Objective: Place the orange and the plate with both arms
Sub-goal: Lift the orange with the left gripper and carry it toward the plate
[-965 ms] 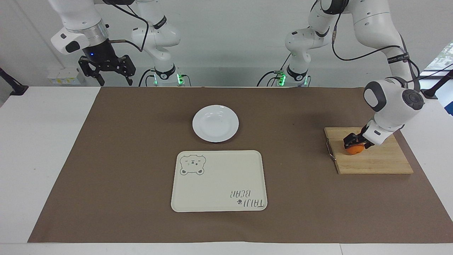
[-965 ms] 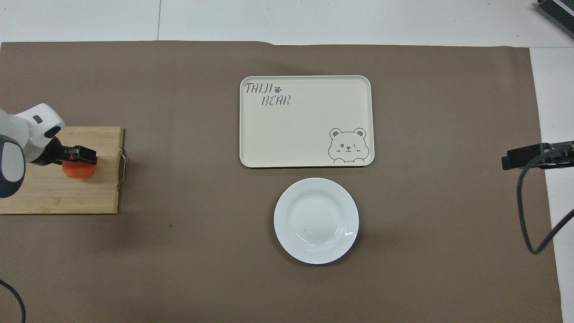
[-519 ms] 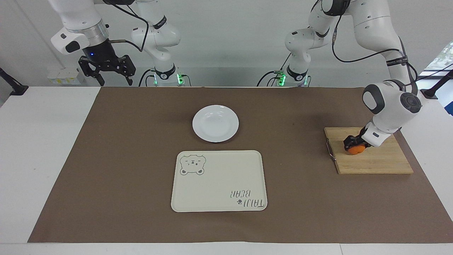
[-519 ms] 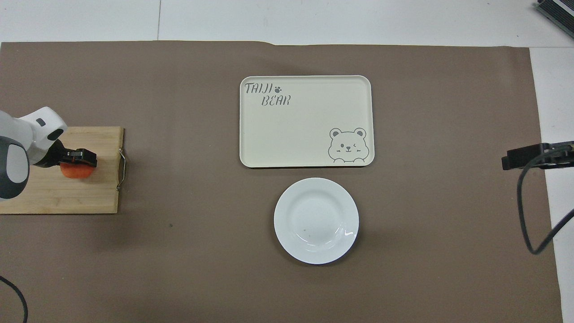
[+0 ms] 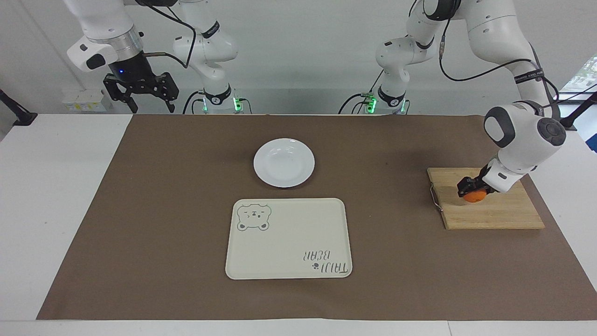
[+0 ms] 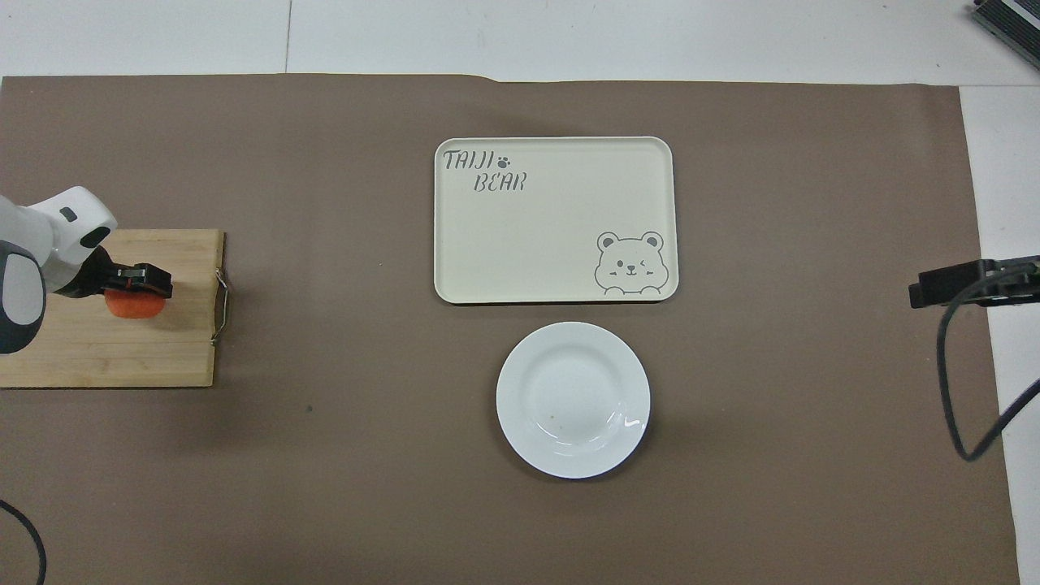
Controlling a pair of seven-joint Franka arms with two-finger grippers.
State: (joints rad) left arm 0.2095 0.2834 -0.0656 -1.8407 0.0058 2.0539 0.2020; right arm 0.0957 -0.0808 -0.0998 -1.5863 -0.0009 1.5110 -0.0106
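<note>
Since a second ago the left gripper (image 5: 470, 185) has shifted a touch toward the left arm's end of the table, and the orange (image 5: 474, 196) has gone with it, pinched between the black fingers over the wooden cutting board (image 5: 494, 214). Whether the fruit is just clear of the wood or touching it, I cannot tell. From overhead the left gripper (image 6: 140, 279) hides the top of the orange (image 6: 134, 305), and the board (image 6: 114, 357) is cut off at the frame edge. "TAIJI BEAR" reads plainly on the cream tray (image 6: 555, 219), with a bear drawing in one corner. Just beside the tray, nearer the robots, sits the white plate (image 6: 573, 399), nothing on it. Both lie on a brown mat (image 5: 163, 210). Right gripper (image 5: 141, 93) waits high at the right arm's end, fingers spread.
</note>
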